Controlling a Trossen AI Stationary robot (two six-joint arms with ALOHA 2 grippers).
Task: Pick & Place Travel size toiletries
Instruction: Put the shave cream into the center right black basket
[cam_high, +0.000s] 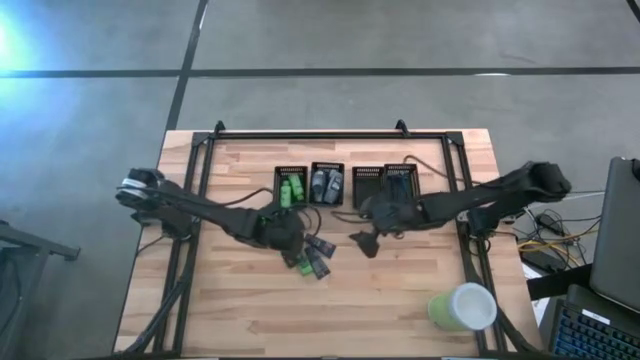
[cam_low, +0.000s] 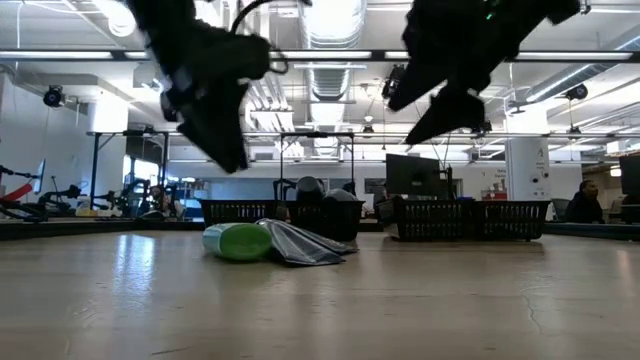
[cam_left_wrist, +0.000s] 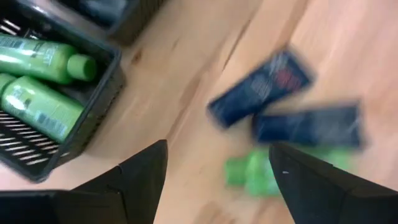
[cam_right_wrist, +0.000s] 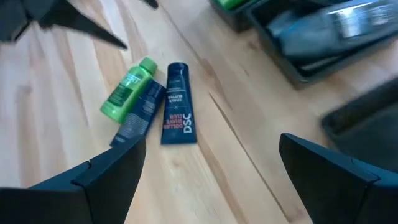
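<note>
Three travel size toiletries lie together on the wooden table: a green bottle (cam_right_wrist: 127, 90) and two dark blue tubes (cam_right_wrist: 177, 102) (cam_right_wrist: 140, 112), all flat on their sides (cam_high: 312, 260). My left gripper (cam_left_wrist: 217, 144) hovers open above and just left of them (cam_high: 293, 243). My right gripper (cam_right_wrist: 211, 138) hangs open to their right (cam_high: 365, 243), clear of the table. In the low view the green bottle (cam_low: 240, 242) lies below the left gripper (cam_low: 225, 135), with nothing between either gripper's fingers.
Four black mesh bins stand in a row at the far middle: one with green bottles (cam_high: 292, 187), one with grey tubes (cam_high: 327, 183), and two more (cam_high: 367, 185) (cam_high: 401, 183). A pale green-white cup (cam_high: 462, 307) lies at the near right.
</note>
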